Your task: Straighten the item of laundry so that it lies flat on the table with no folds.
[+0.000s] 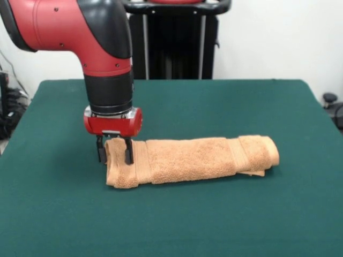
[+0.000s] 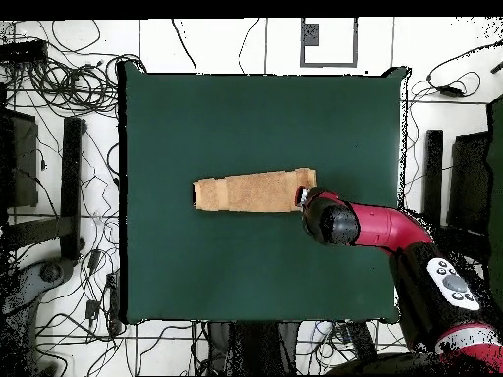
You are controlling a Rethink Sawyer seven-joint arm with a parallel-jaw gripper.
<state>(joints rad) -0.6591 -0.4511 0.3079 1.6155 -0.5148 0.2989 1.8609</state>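
- One table point(image 1: 225, 214), dark green, filling most of the front view and showing as a large green rectangle in the overhead view point(image 2: 255, 118); wide bare felt on every side of the cloth.
- One red and black arm point(image 1: 80, 27), entering from the upper left of the front view and turning straight down; in the overhead view reaching in from the lower right point(image 2: 383, 228).
- One item of laundry point(image 1: 193, 159), light orange-tan terry cloth, lying near the middle of the table, a little toward the near edge in the front view. Not flat: bunched into a long, thick strip running left to right, layers doubled over one another. Two woven bands crossing it, one near each end. Right end rounded over, with a lower layer poking out beneath. In the overhead view point(image 2: 246, 191) a narrow strip near the table's centre, its right end hidden under the arm's wrist.
- One gripper point(image 1: 114, 155), with a red housing above two dark fingers point(image 1: 128, 151), pointing straight down at the left end of the strip. Fingers standing on either side of the raised fold at that end, open, not clamped on the cloth.
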